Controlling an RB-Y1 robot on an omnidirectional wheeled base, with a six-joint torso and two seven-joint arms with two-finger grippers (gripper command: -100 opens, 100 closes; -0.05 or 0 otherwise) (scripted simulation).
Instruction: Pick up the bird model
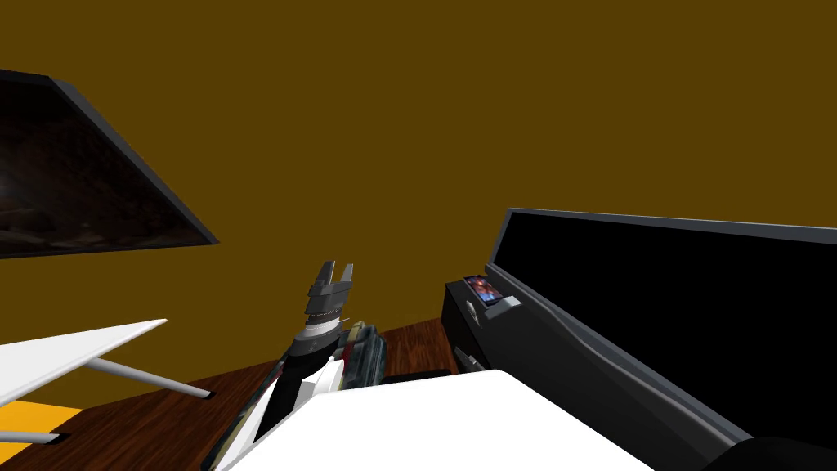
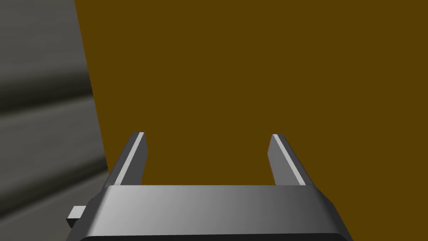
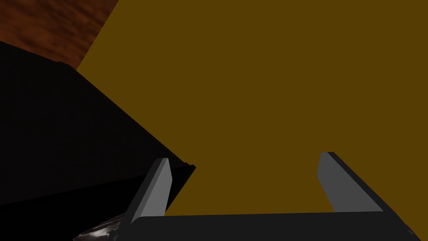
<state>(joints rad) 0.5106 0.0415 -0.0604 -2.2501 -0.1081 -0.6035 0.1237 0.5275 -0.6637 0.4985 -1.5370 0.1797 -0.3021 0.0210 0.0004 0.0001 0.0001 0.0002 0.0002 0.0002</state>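
Note:
My left gripper [image 1: 331, 274] is raised above the chest and points at the brown wall [image 1: 425, 123]. Its fingers [image 2: 136, 157] are open with nothing between them. My right gripper [image 3: 246, 155] is open too and also holds nothing. It faces the same brown wall, beside a black slab [image 3: 62, 138]. A dark mottled shape [image 1: 365, 356] sits close by the left forearm. I cannot tell what it is. A small mottled grey patch [image 3: 100, 230] shows beside the right gripper's body.
A large black screen [image 1: 678, 311] leans at the right. In front of it is a dark cabinet [image 1: 466, 327] with a small colourful card [image 1: 482, 288] on top. A white table [image 1: 73, 352] stands at the left over the dark wood floor [image 1: 147, 409]. A dark framed panel [image 1: 73, 188] hangs above.

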